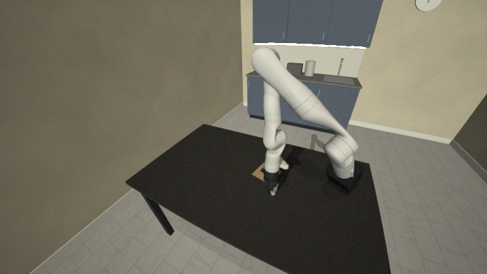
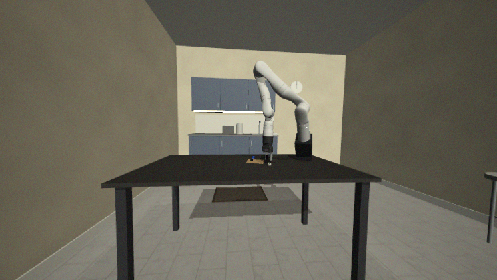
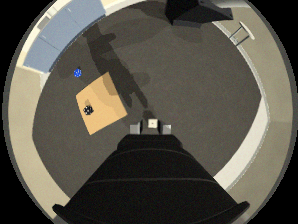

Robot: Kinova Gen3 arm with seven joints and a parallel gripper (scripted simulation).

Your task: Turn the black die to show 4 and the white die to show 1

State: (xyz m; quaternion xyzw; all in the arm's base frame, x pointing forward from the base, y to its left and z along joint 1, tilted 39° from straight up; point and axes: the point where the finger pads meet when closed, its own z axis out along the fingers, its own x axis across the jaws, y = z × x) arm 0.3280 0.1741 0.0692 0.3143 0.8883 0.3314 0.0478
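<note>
one black table (image 1: pixel 211 177) (image 2: pixel 208 173) (image 3: pixel 200 85), dark-topped, on straight dark legs; it bears the mat, which serves as landmark for all entries below.
one small round-topped side table (image 2: pixel 490 176) (image 3: pixel 247 30), pale top, well apart from the mat, off to the right.
one white die (image 1: pixel 273 193) (image 2: pixel 269 163) (image 3: pixel 152 123), the task's own, on the tabletop, off the mat, to its right and on its near side; the number on top is too small to read.
one gripper (image 1: pixel 273 188) (image 2: pixel 268 160) (image 3: pixel 150 124), black body, pointing down, likewise right of the mat; fingers parted fairly wide, one to each side of the white die, a gap showing at either side of it, nothing gripped.
one mat (image 1: pixel 258 173) (image 2: pixel 255 161) (image 3: pixel 107 100), tan, four-sided, lying flat.
one black die (image 1: pixel 262 169) (image 2: pixel 251 160) (image 3: pixel 88 110), the task's own, white-pipped, on the mat towards its left side; upper number not legible.
one blue die (image 2: pixel 253 157) (image 3: pixel 77 73), on the tabletop just beyond the mat, apart from it; number not legible.
one white arm (image 1: pixel 289 85) (image 2: pixel 278 83), bent high above the mat, its black base (image 1: pixel 347 186) (image 2: pixel 308 154) (image 3: pixel 200 21) behind and right of it.
one set of blue wall cabinets (image 1: pixel 306 20) (image 2: pixel 205 93), far behind the mat.
</note>
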